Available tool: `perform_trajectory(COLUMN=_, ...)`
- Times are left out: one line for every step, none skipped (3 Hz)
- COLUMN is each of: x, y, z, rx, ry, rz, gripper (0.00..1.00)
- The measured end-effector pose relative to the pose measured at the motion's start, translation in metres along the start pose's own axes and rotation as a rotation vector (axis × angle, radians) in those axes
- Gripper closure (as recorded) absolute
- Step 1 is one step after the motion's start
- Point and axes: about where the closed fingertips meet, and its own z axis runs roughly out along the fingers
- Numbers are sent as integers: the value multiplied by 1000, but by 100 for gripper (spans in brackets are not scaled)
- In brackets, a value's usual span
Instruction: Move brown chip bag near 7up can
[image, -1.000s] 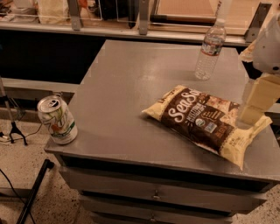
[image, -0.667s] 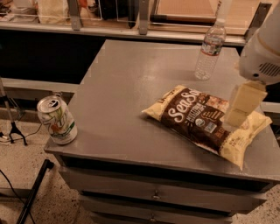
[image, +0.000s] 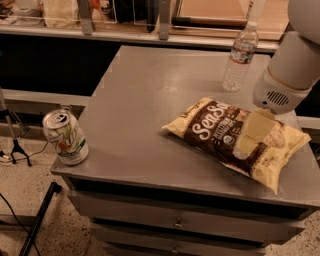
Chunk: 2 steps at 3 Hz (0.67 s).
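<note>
The gripper (image: 251, 134) was poised over the right half of the brown chip bag (image: 220, 131) on the desk's (image: 150, 100) right front (its opening could not be told), and likely needed a firm mid-bag pinch before carrying it left toward the 7up can (image: 65, 137), well apart.

Matt plastic claw (image: 247, 144) above glossy crinkly brown chip bag (image: 209, 128)
</note>
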Motion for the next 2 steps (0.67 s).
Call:
perform_trajectory(x=0, y=6, z=17, rx=-36, ry=-18, rz=30, gripper=0)
perform_trajectory(x=0, y=7, z=19, rx=-40, ry=-20, rz=33, gripper=0)
